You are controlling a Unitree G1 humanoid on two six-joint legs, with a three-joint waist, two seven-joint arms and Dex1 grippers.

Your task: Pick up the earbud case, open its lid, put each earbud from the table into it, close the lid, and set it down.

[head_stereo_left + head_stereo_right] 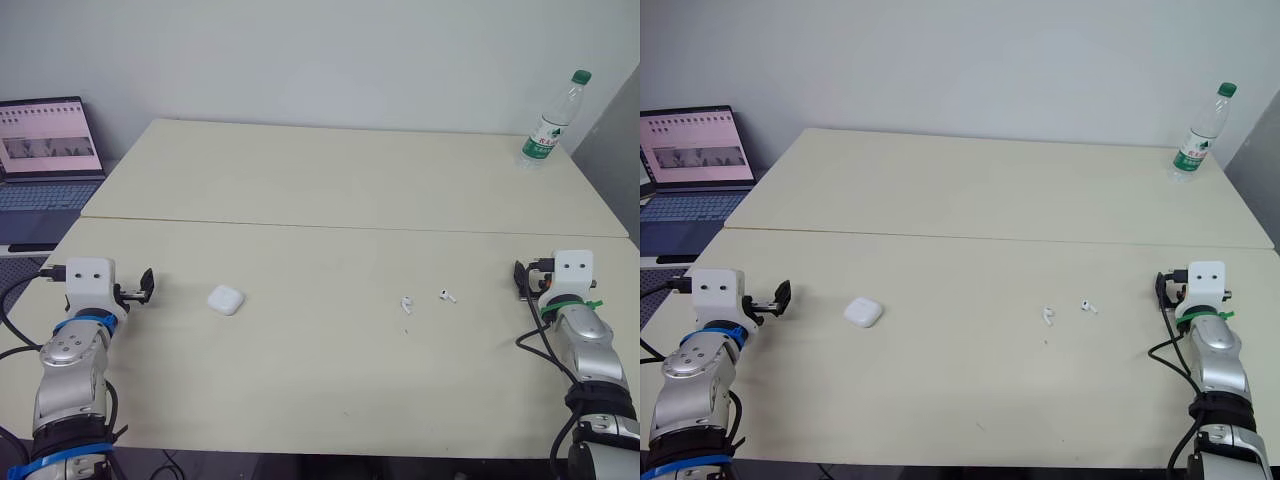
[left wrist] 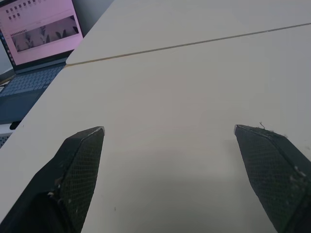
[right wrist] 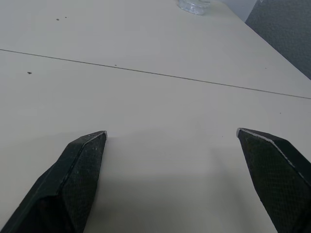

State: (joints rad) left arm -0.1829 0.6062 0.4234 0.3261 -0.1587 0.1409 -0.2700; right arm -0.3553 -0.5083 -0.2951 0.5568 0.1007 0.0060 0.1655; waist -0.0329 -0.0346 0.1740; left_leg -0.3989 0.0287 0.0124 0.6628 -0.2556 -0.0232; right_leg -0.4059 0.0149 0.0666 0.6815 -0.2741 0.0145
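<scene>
A small white earbud case (image 1: 226, 299) lies shut on the near table, left of centre. Two white earbuds (image 1: 407, 304) (image 1: 447, 295) lie apart from each other to its right, toward the middle right. My left gripper (image 1: 143, 286) hovers at the table's left edge, open and empty, a short way left of the case. My right gripper (image 1: 522, 278) sits at the right edge, open and empty, to the right of the earbuds. In the wrist views, both pairs of fingers (image 2: 80, 170) (image 3: 80, 167) stand wide apart over bare tabletop.
A laptop (image 1: 45, 150) with a lit screen stands off the table's back left. A clear plastic bottle (image 1: 551, 122) with a green cap stands at the far right corner. A seam (image 1: 350, 228) joins the two cream tables.
</scene>
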